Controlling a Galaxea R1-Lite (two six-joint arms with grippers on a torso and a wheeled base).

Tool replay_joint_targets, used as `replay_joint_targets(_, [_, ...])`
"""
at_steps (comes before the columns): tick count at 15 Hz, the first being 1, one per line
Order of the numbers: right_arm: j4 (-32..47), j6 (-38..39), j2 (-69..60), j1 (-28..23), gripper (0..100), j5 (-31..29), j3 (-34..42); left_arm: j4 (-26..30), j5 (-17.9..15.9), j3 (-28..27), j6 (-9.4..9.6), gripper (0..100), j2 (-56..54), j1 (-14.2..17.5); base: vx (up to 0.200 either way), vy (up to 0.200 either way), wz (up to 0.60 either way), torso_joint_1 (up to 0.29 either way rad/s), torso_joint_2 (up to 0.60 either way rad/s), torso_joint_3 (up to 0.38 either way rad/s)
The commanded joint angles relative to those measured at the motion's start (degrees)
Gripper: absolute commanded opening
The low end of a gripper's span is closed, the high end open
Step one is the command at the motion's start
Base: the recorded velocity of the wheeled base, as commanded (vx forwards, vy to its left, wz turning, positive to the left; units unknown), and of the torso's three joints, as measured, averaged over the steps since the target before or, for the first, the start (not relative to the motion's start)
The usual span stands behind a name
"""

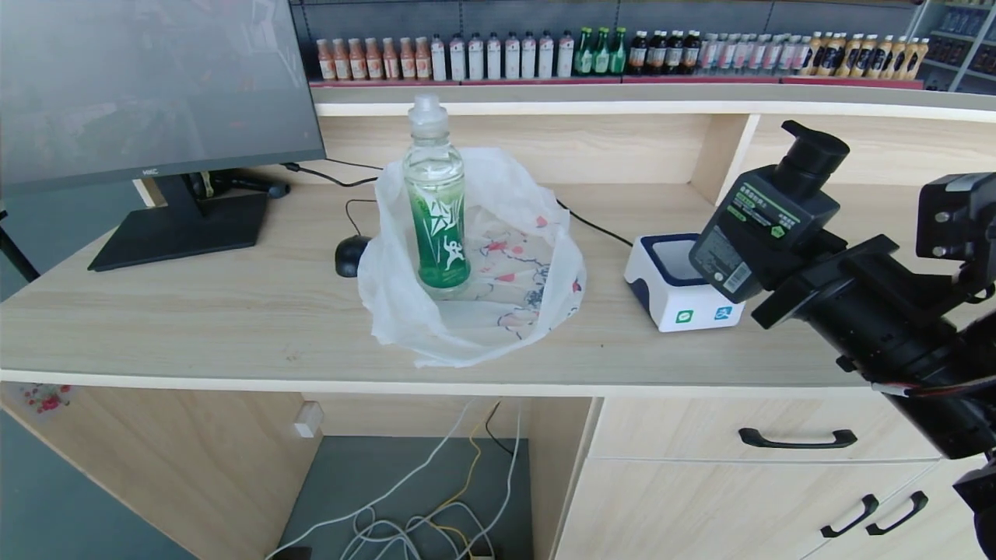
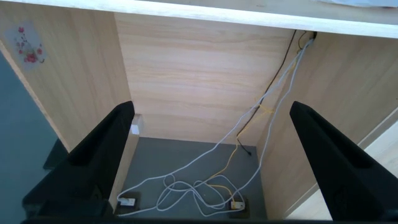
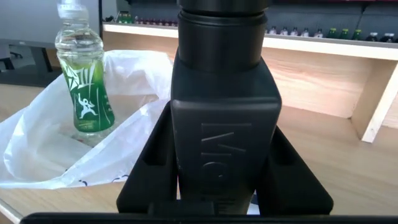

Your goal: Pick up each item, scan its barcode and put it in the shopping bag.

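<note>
While right tool (image 1: 790,272) pinches black bottle (image 1: 759,222) above scanner (image 1: 675,303) | left tool (image 2: 211,155) spread

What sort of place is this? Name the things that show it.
Most likely a shop checkout: rows of bottled drinks stand behind, a barcode scanner sits on the counter beside a shopping bag, and a monitor stands nearby.

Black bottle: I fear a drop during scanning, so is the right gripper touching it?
Touching. The right wrist view shows the right gripper clamped against both sides of the black bottle.
</note>
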Motion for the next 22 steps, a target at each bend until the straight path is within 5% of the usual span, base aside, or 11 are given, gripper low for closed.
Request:
replay_joint_targets(1, [-0.01, 0.05, -0.01, 0.13, 0, 0.08, -0.03, -0.02, 0.0, 0.0, -0.02, 100, -0.02, 0.0, 0.0, 0.2, 0.0, 0.002, 0.01, 0.002])
replay_joint_targets(9, [-0.01, 0.32, 1.39, 1.45, 0, 0.08, -2.75, -0.02, 0.0, 0.0, 0.06, 100, -0.02, 0.0, 0.0, 0.2, 0.0, 0.003, 0.0, 0.004])
replay_joint_targets(22, [-0.01, 0.84, 10.8, 2.68, 0, -0.54, -18.05, -0.02, 0.0, 0.0, 0.15, 100, -0.02, 0.0, 0.0, 0.0, 0.0, 0.0, 0.0, 0.0])
